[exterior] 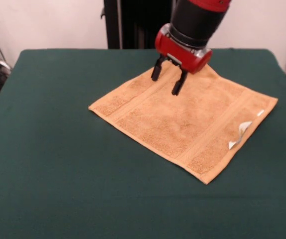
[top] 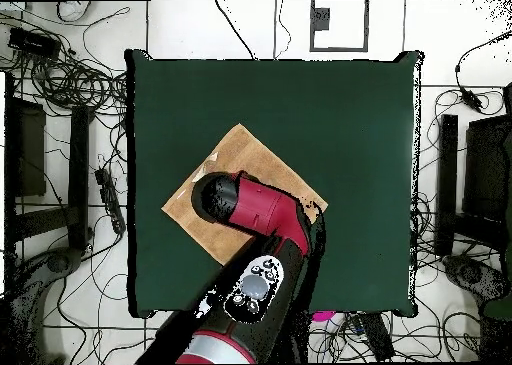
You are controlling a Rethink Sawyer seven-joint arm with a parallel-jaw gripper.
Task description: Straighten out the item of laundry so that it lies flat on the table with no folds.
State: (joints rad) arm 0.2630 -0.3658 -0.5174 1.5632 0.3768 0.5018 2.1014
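My claw [exterior: 169, 79] hangs with its two fingers apart and empty, over the part of the towel [exterior: 183, 122] nearest my pedestal; the tips hover clear above the cloth. The orange-yellow terry towel lies turned like a diamond on the green table [exterior: 58, 164]. In the overhead view it sits toward the table's left edge, well clear of all four corners, with my arm hiding much of it.

As I judge it, the cloth is already nearly flat: the border bands run straight and I see no large fold. The one blemish is at the towel's edge, where the white care tag [exterior: 238, 134] curls up.

To finish well, I would avoid pinching and lifting in the middle, which would raise a new ridge. Better to press lightly and stroke outward toward the tag edge, or simply rise straight up so nothing drags.
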